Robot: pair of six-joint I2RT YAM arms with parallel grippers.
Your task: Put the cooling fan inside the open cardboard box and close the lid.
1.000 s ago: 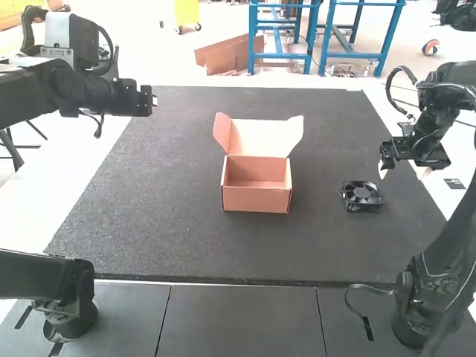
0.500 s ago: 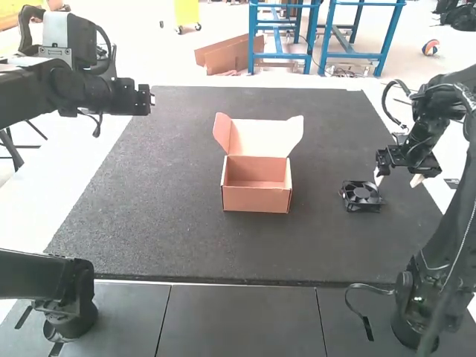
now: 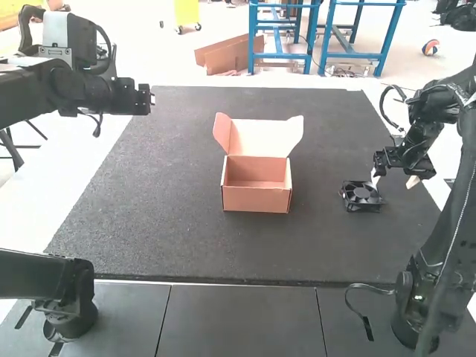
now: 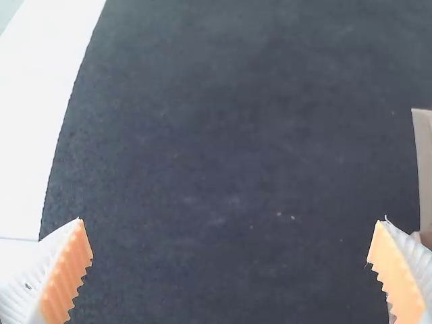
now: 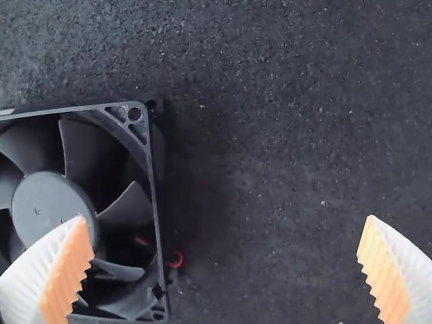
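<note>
One cooling fan (image 3: 361, 195) near right gripper (image 3: 392, 176)

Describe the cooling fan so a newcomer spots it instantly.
On the black mat, look right of the open brown cardboard box. The small square black plastic fan lies there, near the right end effector; it alone has blades.

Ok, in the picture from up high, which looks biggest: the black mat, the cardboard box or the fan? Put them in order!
Largest to smallest:
1. black mat
2. cardboard box
3. fan, clearly the smallest
</note>
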